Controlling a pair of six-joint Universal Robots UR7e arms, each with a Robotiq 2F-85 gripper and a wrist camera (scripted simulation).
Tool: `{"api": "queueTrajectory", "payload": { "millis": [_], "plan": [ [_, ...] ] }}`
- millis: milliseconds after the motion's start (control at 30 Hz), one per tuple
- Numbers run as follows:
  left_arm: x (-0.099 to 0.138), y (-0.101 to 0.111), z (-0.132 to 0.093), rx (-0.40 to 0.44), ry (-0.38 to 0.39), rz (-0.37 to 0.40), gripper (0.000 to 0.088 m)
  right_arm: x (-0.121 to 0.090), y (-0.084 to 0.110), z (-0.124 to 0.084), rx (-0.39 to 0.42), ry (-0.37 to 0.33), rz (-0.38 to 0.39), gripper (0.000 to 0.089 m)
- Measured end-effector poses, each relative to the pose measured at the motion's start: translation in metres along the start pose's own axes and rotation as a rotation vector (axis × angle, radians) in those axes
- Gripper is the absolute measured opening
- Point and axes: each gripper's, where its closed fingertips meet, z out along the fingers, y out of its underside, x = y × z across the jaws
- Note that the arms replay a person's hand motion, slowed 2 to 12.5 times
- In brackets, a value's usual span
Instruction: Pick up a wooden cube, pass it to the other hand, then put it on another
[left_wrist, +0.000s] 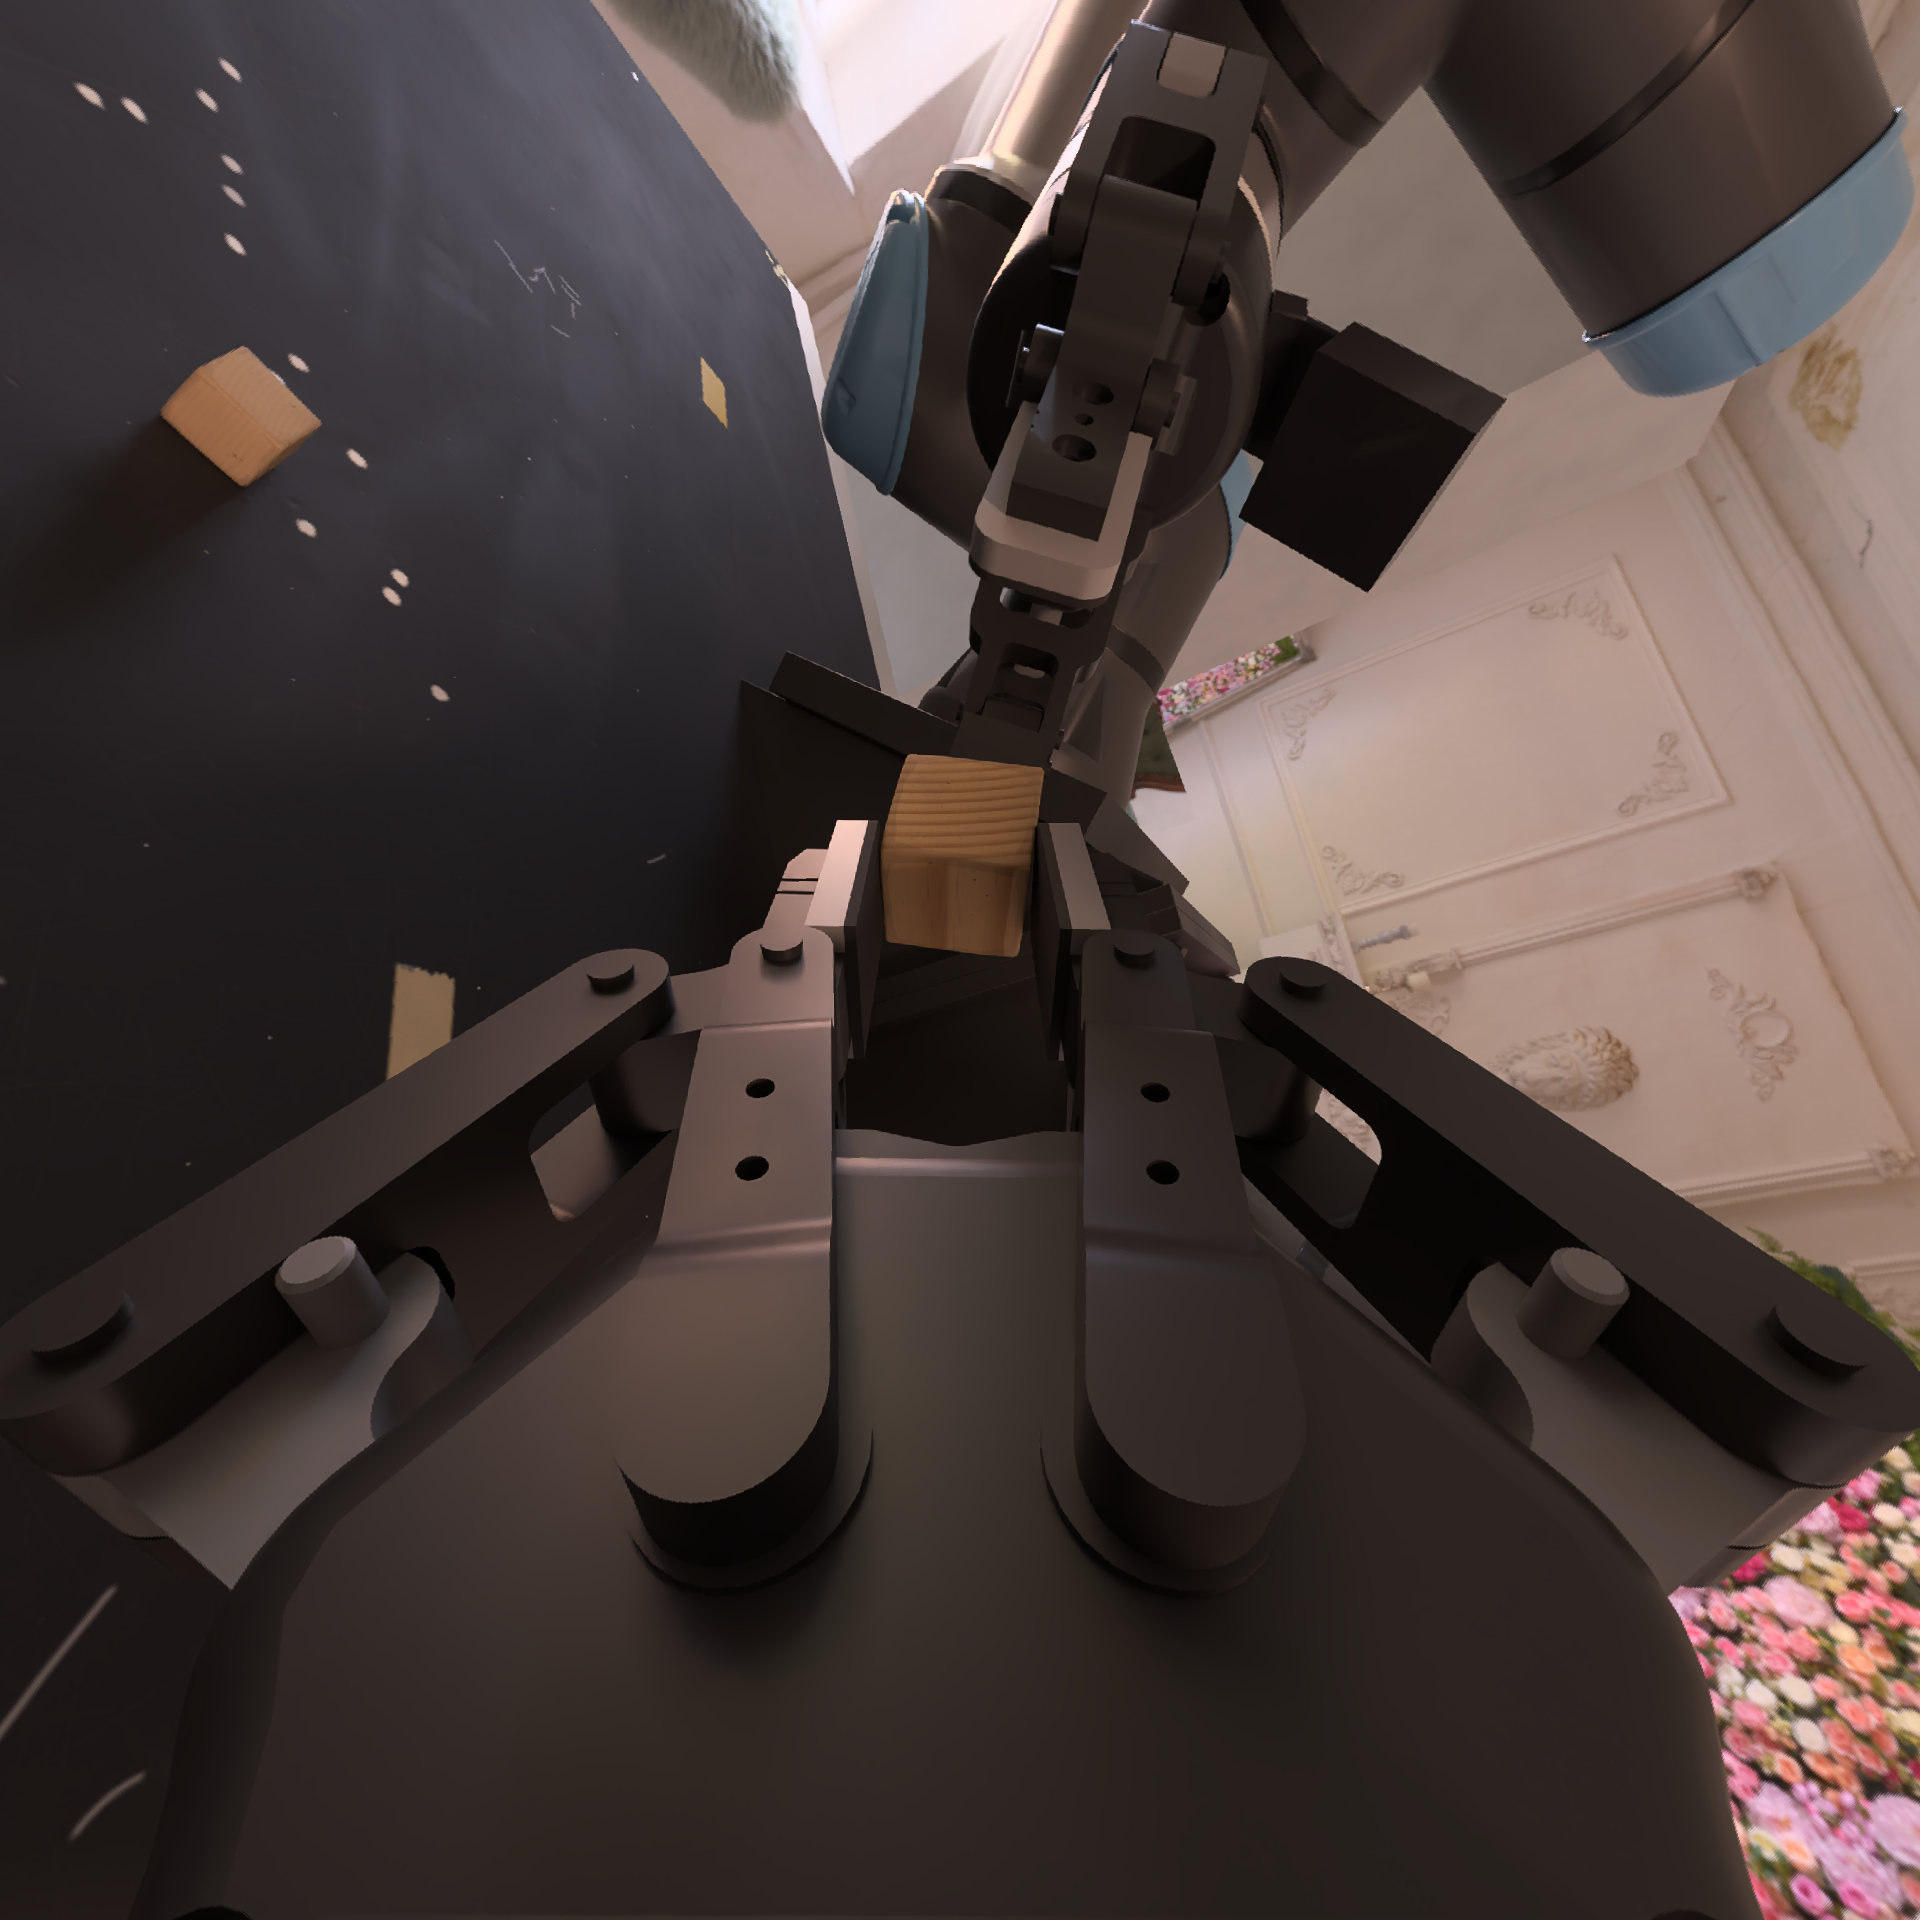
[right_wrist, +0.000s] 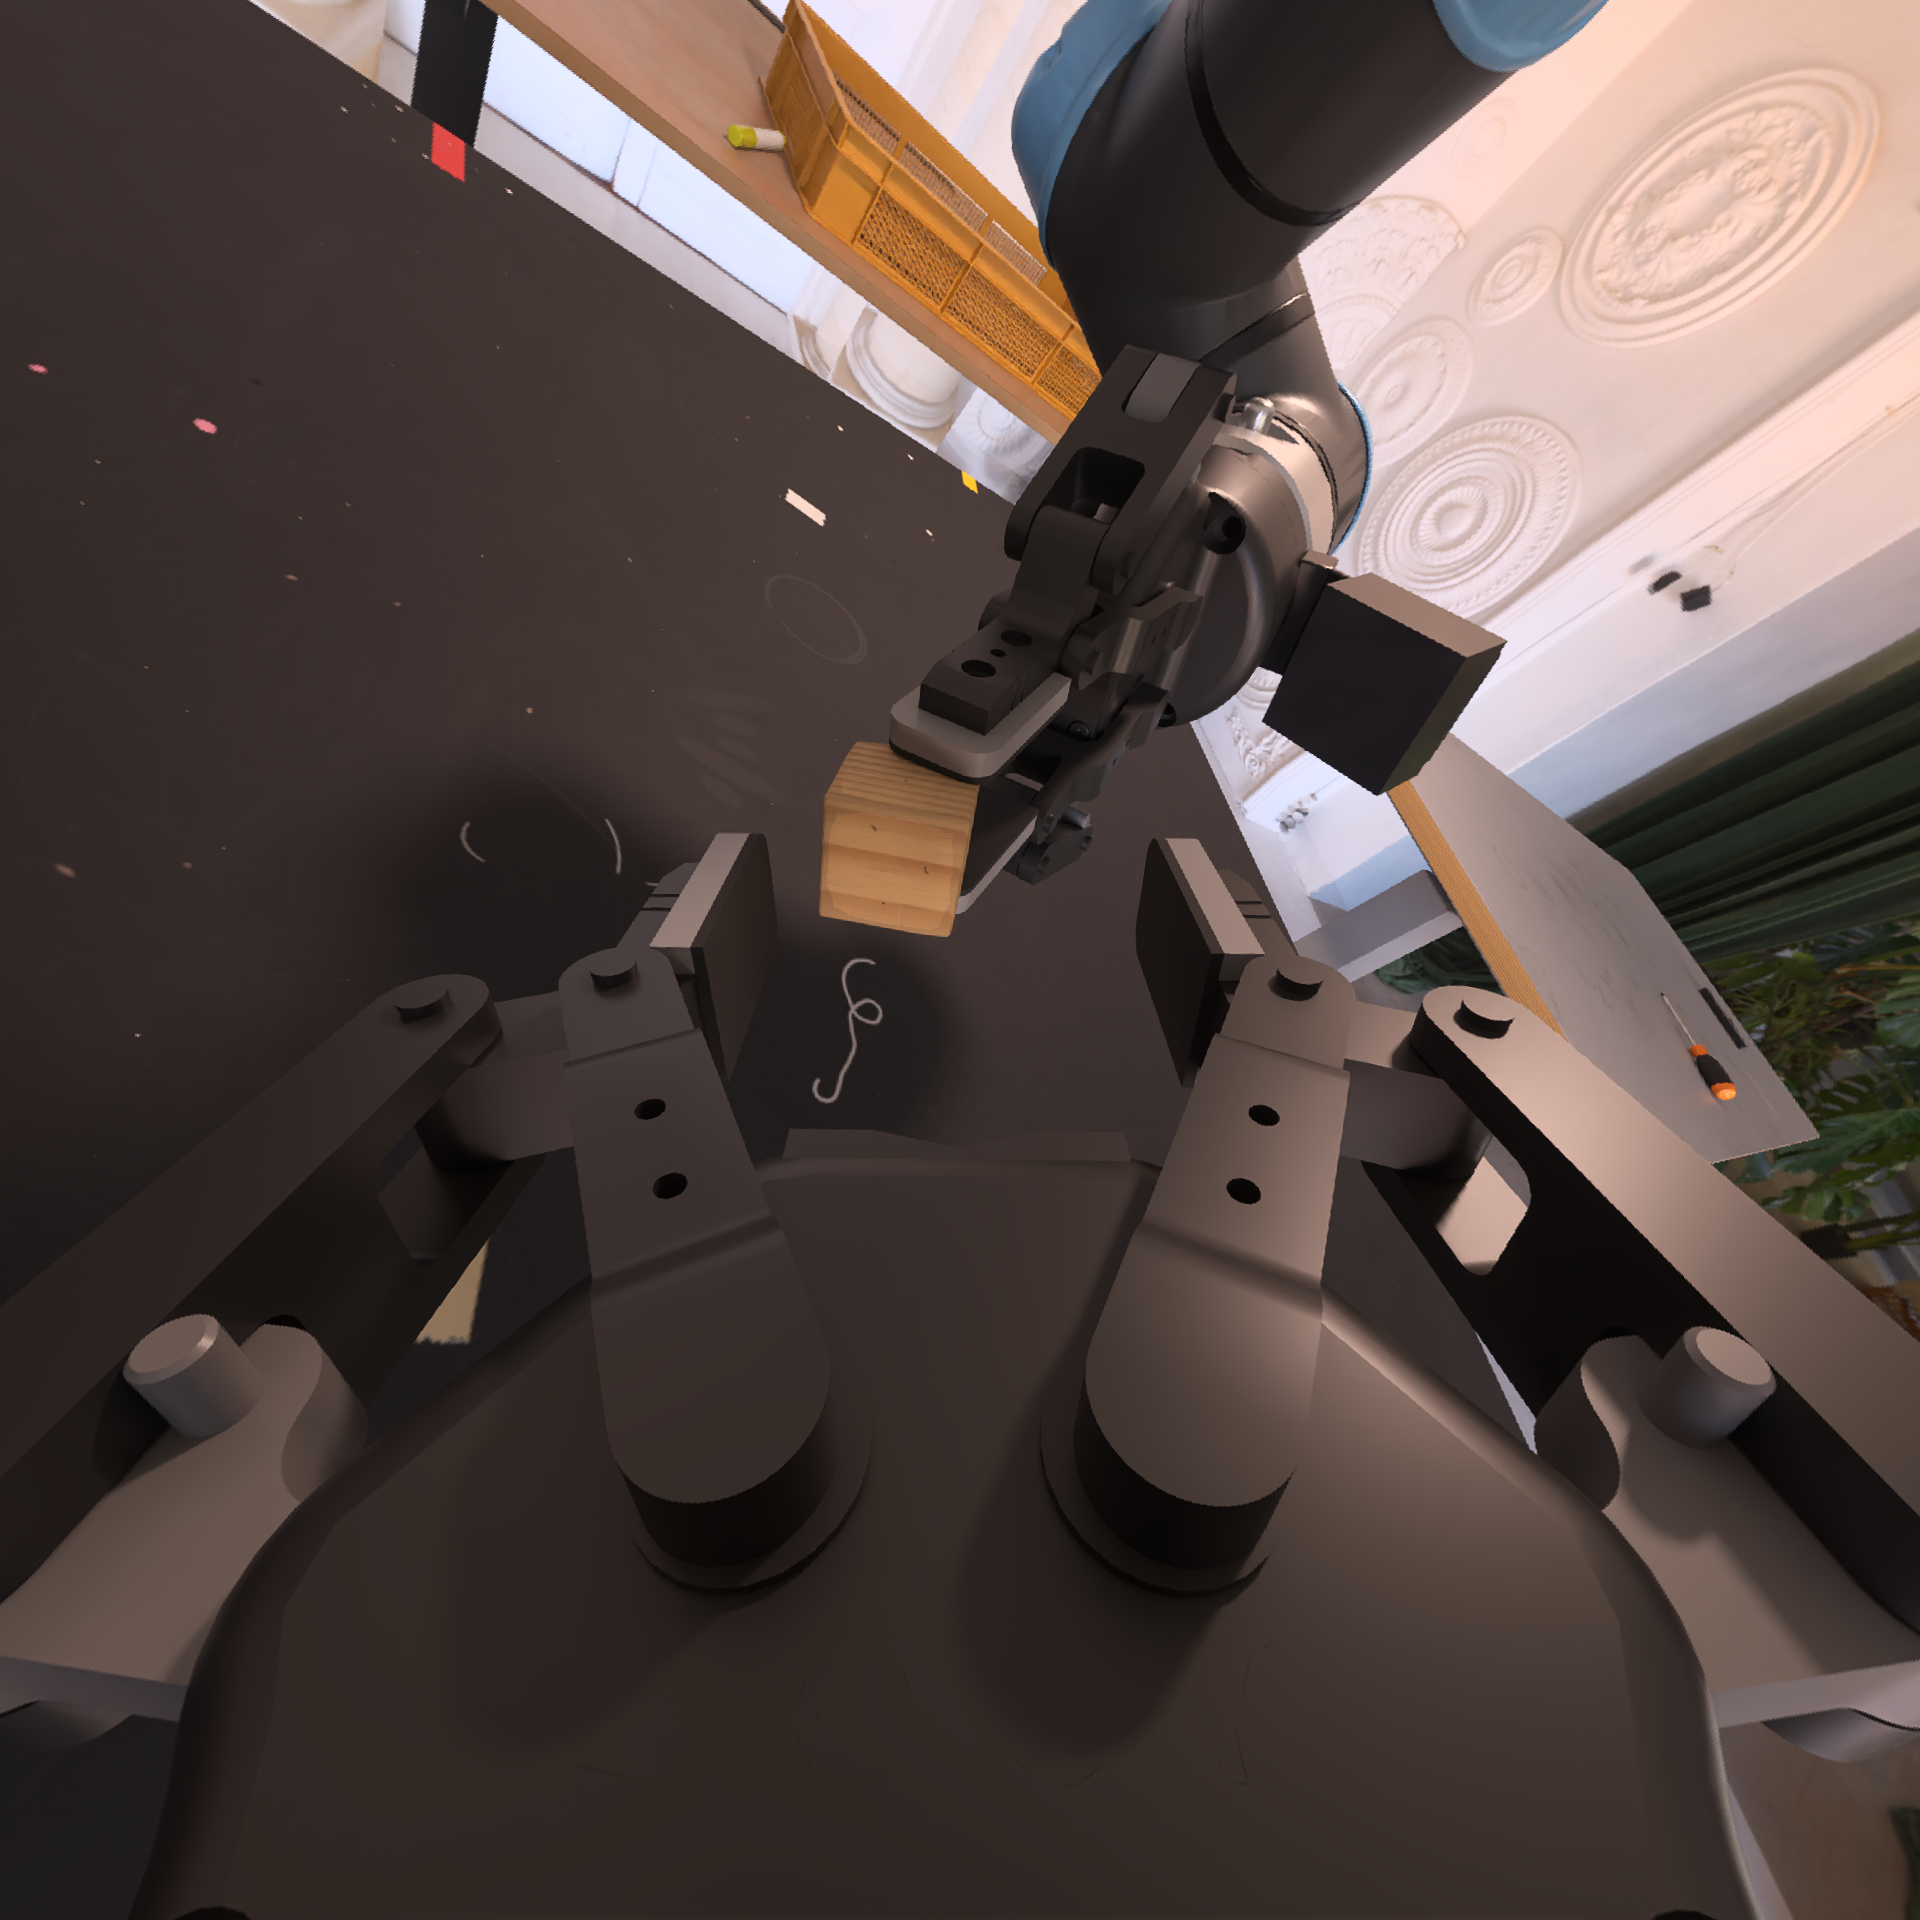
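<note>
My left gripper (left_wrist: 958, 833) is shut on a light wooden cube (left_wrist: 961, 868), which it holds in the air above the black table (left_wrist: 416, 644). In the right wrist view the cube (right_wrist: 894, 857) sits between the left gripper's (right_wrist: 935, 821) pads, one above and one below. My right gripper (right_wrist: 956, 883) is open wide. The cube hangs just beyond its fingertips, nearer the left finger (right_wrist: 732, 925) and touching neither. In the left wrist view the right gripper (left_wrist: 1003, 727) shows edge-on right behind the cube. A second wooden cube (left_wrist: 241, 416) lies on the table, far left.
Bits of tape (left_wrist: 419, 1018) and chalk marks (right_wrist: 852, 1029) dot the table. Off the table stand a wooden bench with an orange crate (right_wrist: 935, 239) and a marker (right_wrist: 753, 137), and a grey board with a screwdriver (right_wrist: 1709, 1070).
</note>
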Motion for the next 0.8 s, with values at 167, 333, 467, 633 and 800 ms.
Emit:
{"api": "queueTrajectory", "payload": {
  "millis": [167,333,467,633,800],
  "plan": [
    [0.004,0.000,0.005,-0.012,0.014,0.009,0.0262,-0.001,-0.002,0.001,0.004,-0.008,0.003,0.0597],
    [0.007,-0.001,0.010,-0.020,0.026,0.016,0.0262,-0.002,-0.003,0.001,0.003,-0.020,0.009,0.0545],
    [0.009,-0.003,0.013,-0.025,0.036,0.022,0.0255,-0.004,-0.003,0.001,0.002,-0.028,0.007,0.0477],
    [0.010,-0.004,0.016,-0.032,0.046,0.025,0.0251,-0.007,-0.002,-0.001,-0.002,-0.044,-0.002,0.0390],
    [0.011,-0.007,0.018,-0.027,0.055,0.024,0.0257,-0.011,-0.002,-0.003,-0.008,-0.061,-0.009,0.0274]
  ]
}}
